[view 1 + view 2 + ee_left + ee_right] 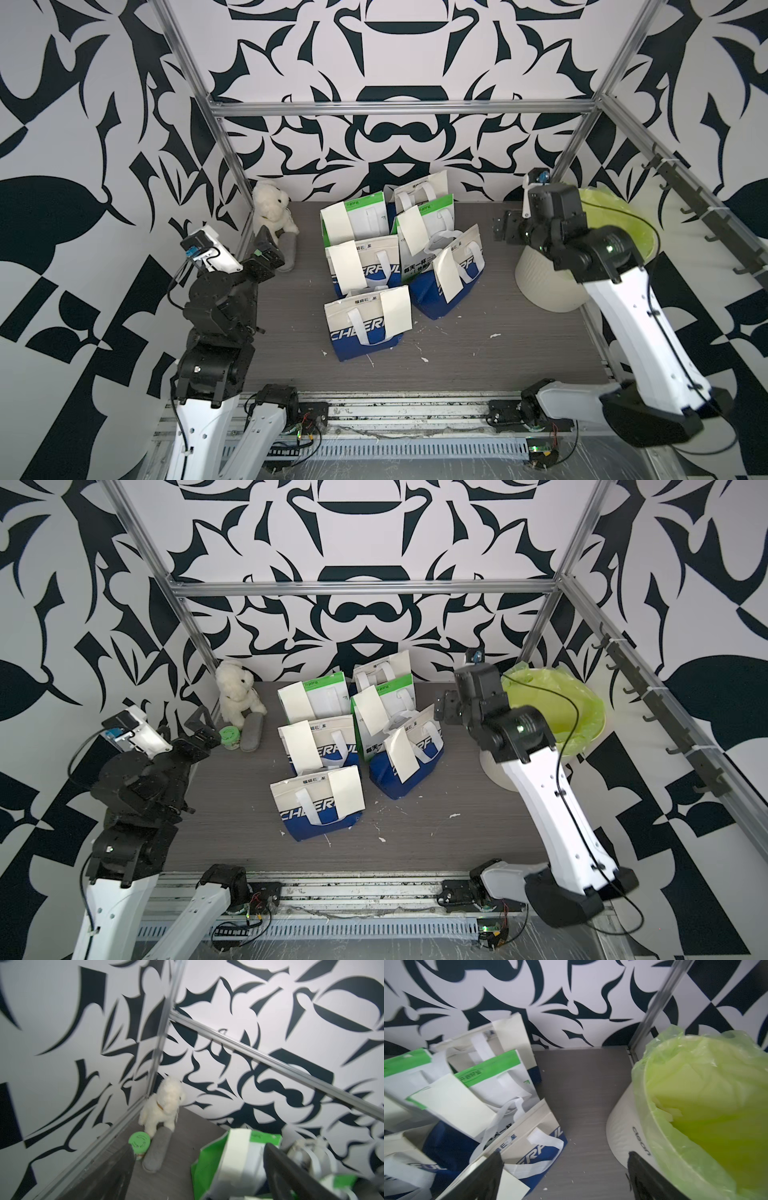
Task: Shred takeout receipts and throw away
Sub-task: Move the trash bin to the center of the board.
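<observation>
Five receipts lie against the faces of the bags clustered mid-table. There is one on each of the two green-and-white bags towards the back and one on each of the three blue-and-white bags nearer the front. Each slip leans flat on its bag, and none is in either claw. A cream panel on the rearmost bag may be a sixth slip; the view does not settle it. The left gripper hangs over the left edge of the table, well apart from the bags. Its fingers are spread wide with nothing between them; the left wrist view is blurred but shows the gap plainly. Just beyond it, in the back left corner, sit a plush toy, a green-lidded jar and a grey oblong item. The right gripper hovers above bare table between the bags and the bin, near both, its fingers likewise wide apart and empty. The bin is white with a yellow-green liner and stands at the table's right side. The right arm crosses over its rim in both top views. Small white scraps dot the table in front of the bags.
</observation>
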